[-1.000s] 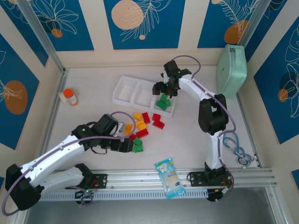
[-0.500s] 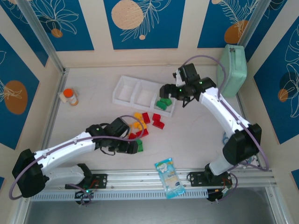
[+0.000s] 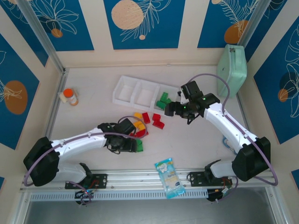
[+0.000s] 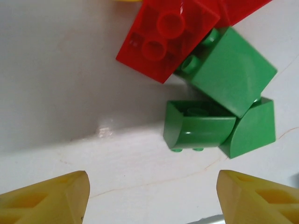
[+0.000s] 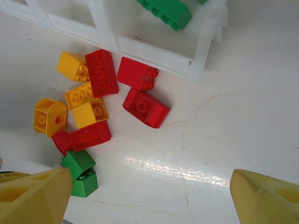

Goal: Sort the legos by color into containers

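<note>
A blue-and-white snack packet [image 3: 170, 178] is seen at the near edge of the table [image 3: 191, 140]. A little farther and to the left, the left gripper [image 4: 152, 200] is held low over the table. Its two yellow fingers [image 4: 46, 198] are spread wide apart, and nothing is gripped between them. Just past the fingers, a bunch of green legos [image 4: 219, 105] is found, all touching each other. A red lego [image 4: 168, 35] is pressed against the far side of the bunch.

Farther on, more red legos [image 5: 100, 72] and some yellow legos [image 5: 86, 105] are scattered close together on the table.

To the right of this pile, the right gripper [image 5: 149, 200] is held above the table, near the right end of the tray. Its fingers are also spread wide, and nothing is held in them.

Past the pile, a white tray [image 3: 127, 92] is placed with three square boxes joined in a row. Other green legos [image 3: 163, 100] are kept in the right box.

At the far left, a small bottle [image 3: 70, 96] with an orange cap is stood up. At the far right, a mint-green case [image 3: 232, 70] is set by the wall.
</note>
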Tool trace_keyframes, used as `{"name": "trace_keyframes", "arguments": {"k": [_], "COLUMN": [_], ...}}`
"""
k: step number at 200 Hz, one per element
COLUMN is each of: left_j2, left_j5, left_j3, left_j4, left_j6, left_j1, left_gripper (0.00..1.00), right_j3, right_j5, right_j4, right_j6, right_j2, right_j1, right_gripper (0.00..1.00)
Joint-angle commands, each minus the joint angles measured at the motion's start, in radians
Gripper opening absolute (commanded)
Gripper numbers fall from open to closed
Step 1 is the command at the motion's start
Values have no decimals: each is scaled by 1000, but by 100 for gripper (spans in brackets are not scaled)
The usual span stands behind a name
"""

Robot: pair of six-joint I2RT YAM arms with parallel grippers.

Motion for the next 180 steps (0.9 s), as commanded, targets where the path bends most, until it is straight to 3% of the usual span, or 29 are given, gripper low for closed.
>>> {"name": "trace_keyframes", "arguments": {"k": [1,105,180], "left_j2": [33,223,83], "left_j5": [-10,5,-8], "left_j3": [35,143,-37], "left_j4": [40,23,37], "left_j6": [-17,58,25], "left_j1": [3,14,78], "left_gripper": [72,63,57], "right_j3": [-4,-26,-37], "right_j5": [-6,24,34], "right_j4": [-11,-19,-24], "right_j6": [27,33,32], "right_j2": [-22,-33,-44], "right_j1": [8,10,10], "right_gripper": [87,86,86]}}
